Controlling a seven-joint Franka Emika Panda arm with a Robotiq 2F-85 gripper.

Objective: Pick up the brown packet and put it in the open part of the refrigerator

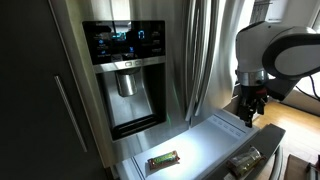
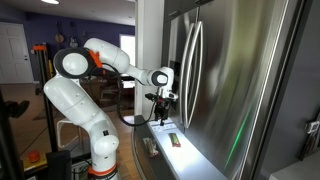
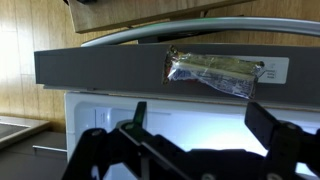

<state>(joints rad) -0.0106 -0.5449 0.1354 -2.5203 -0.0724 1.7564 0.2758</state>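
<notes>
1. The pincer (image 3: pixel 195 110) stands wide open in the wrist view, its 2 dark fingers (image 3: pixel 135 118) far apart with nothing gripped between them.
2. The brown packet (image 3: pixel 212 73) shows just beyond the fingertips. It lies slightly tilted on a grey band (image 3: pixel 100 68) that runs along 1 edge of the open drawer, and its left end is crumpled.
3. The open part of the refrigerator (image 1: pixel 215 135) is a shallow pulled-out drawer with a bright white inside. The wrist view shows that white surface (image 3: pixel 100 110) directly on the near side of the grey band.
4. In both exterior views the pincer (image 1: pixel 250 110) (image 2: pixel 163 103) hangs above 1 end of the drawer, pointing down. From these views the brown packet is visible.
5. A greenish packet (image 1: pixel 163 159) (image 2: pixel 174 140) with a reddish edge lies flat on the drawer's white floor, well apart from the pincer.
6. The black water dispenser niche (image 1: pixel 128 85) sits in the steel door above the drawer.
</notes>
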